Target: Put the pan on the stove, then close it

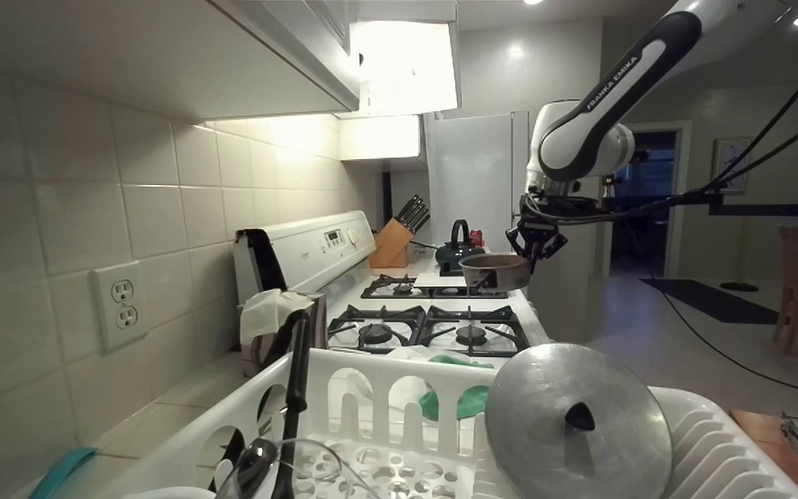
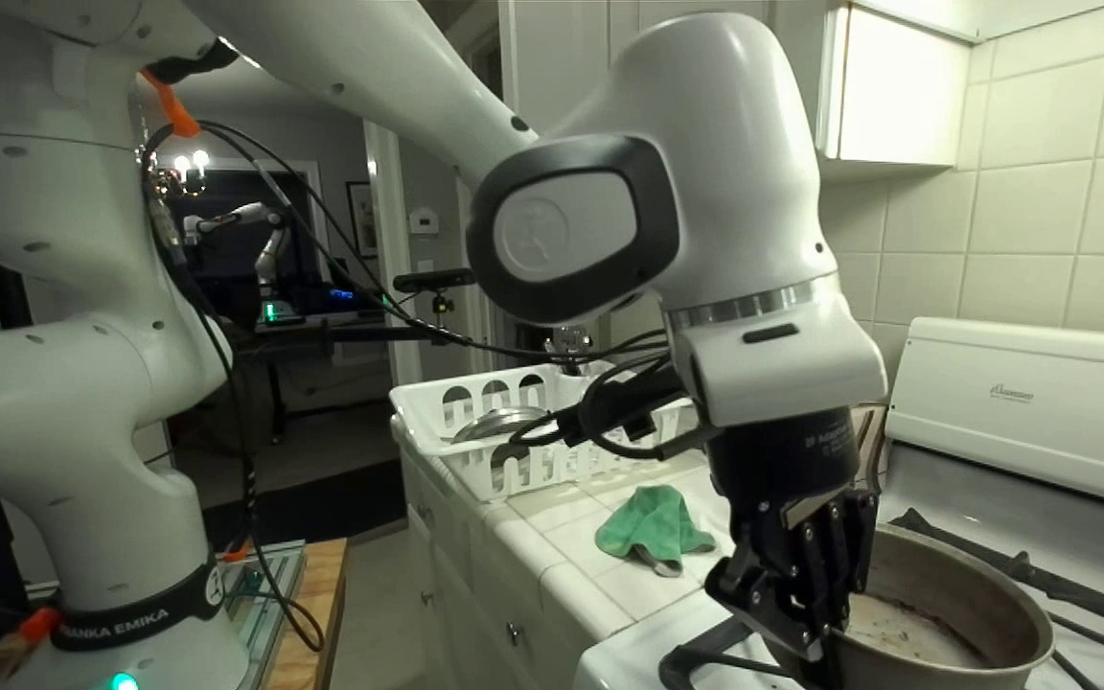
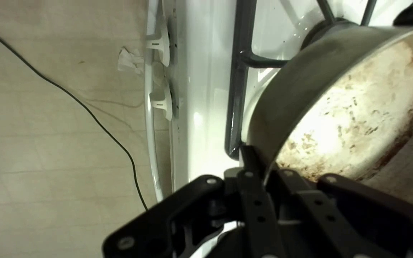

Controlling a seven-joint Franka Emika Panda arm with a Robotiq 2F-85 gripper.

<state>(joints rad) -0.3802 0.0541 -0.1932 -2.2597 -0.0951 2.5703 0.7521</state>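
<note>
Up front in an exterior view, a round metal lid [image 1: 558, 402] is propped in the white dish rack [image 1: 380, 367]. Farther back, over the gas stove [image 1: 302, 256], the pan [image 1: 499, 276] is held by its rim, pinched tight in the end effector [image 3: 268, 167]. Past them, a dark kettle [image 1: 454, 255] and a wooden knife block [image 1: 391, 244] can be seen.
</note>
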